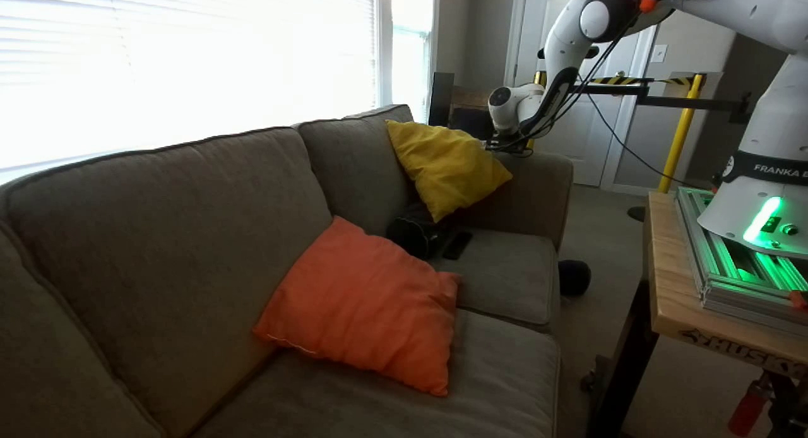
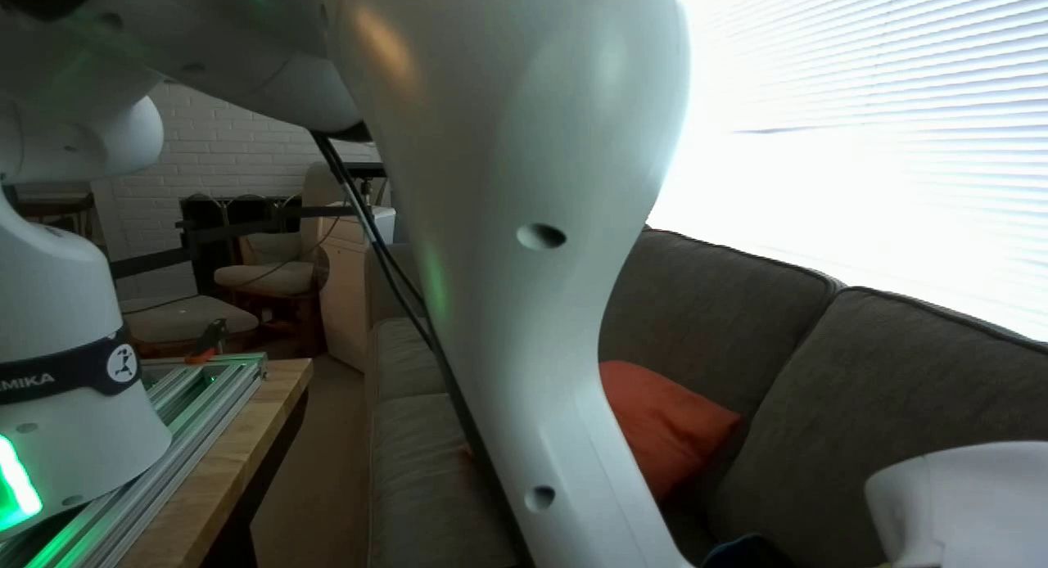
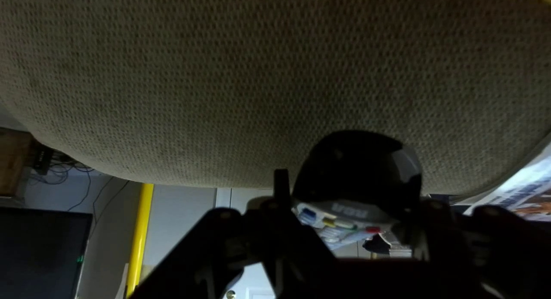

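The wrist view seems upside down. My gripper (image 3: 351, 195) has dark fingers on both sides of a black, glossy, rounded object (image 3: 353, 169). This object has a white label with blue, yellow, green and red marks. It fills the gap between the fingers and appears held. It is close to the woven grey-brown sofa arm (image 3: 206, 96); I cannot tell whether they touch. In an exterior view the gripper (image 1: 508, 144) is over the sofa arm (image 1: 536, 192), beside the yellow pillow (image 1: 448, 166); the held object is hard to make out there.
An orange pillow (image 1: 372, 305) lies on the sofa seat. A dark rounded bag-like thing (image 1: 413, 233) and a flat black item (image 1: 457, 245) are below the yellow pillow. A yellow post (image 3: 140, 238) stands beyond the sofa arm. A wooden table (image 1: 669, 280) bears the robot base.
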`<action>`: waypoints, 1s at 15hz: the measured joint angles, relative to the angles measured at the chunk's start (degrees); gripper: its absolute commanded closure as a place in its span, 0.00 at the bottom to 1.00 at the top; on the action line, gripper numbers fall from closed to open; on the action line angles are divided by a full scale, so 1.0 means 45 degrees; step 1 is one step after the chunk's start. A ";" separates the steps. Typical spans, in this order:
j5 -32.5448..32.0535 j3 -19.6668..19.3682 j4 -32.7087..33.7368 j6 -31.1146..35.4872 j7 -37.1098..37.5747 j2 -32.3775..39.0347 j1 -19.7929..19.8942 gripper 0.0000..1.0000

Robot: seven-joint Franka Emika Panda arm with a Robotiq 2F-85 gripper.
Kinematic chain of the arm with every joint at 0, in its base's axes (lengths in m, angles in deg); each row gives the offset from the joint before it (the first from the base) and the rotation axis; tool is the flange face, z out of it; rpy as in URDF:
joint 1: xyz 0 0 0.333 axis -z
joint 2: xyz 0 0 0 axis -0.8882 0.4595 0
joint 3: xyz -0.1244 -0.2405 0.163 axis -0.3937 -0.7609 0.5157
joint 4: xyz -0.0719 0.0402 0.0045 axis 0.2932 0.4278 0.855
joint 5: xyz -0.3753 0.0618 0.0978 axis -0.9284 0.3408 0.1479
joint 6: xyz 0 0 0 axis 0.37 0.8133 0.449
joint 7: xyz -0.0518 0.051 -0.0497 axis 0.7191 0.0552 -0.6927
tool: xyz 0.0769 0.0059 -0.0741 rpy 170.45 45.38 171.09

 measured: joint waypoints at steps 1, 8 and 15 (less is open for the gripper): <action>0.0000 0.0042 0.0016 0.0000 0.0000 0.0005 0.0037 0.73; 0.0000 0.0248 0.0170 0.0000 0.0000 0.0146 0.0215 0.73; 0.0000 0.0551 0.0324 -0.0016 -0.0020 0.0255 0.0481 0.17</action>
